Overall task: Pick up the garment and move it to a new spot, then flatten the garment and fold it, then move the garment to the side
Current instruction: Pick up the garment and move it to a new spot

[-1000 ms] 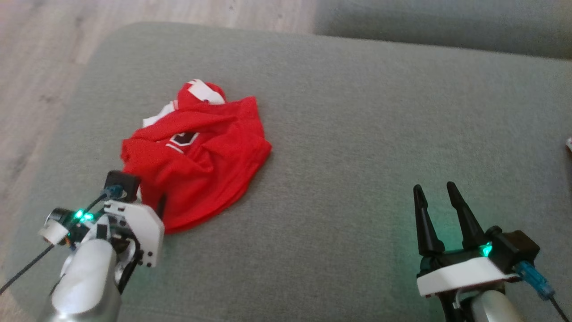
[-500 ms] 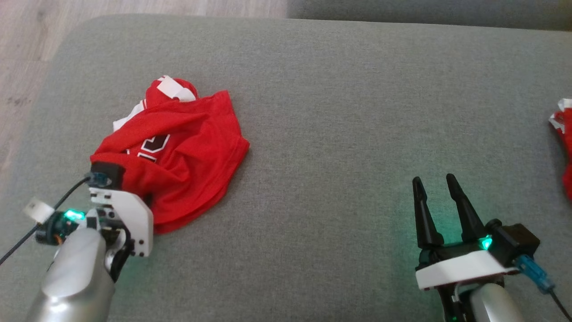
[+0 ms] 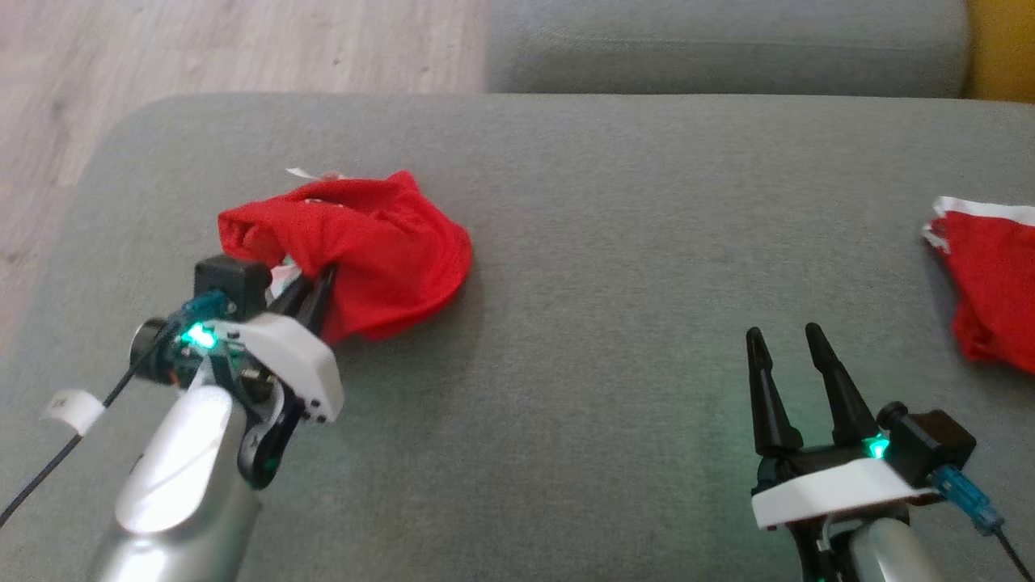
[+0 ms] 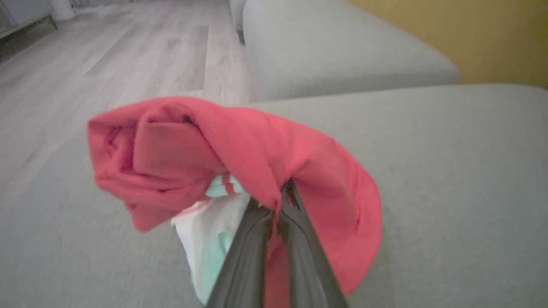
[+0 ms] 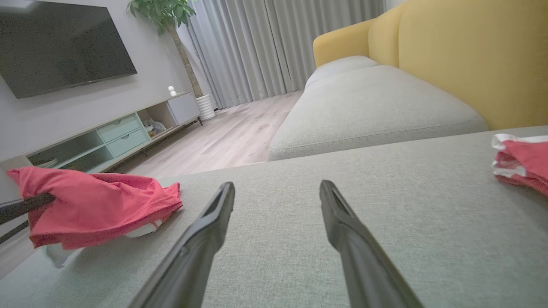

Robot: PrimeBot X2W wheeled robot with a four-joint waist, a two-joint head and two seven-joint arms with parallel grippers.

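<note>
Right wrist view adds television (left gripper clamps garment)

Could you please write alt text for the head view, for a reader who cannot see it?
The left tool is shut on the near edge of a crumpled red garment lying on a grey sofa cushion. The right tool rests open at the lower right, and a second red garment lies at the right edge.

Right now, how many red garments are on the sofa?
2. One garment at the left, pinched by the left gripper; a second garment at the far right, cut by the frame edge. More may lie outside it.
</note>
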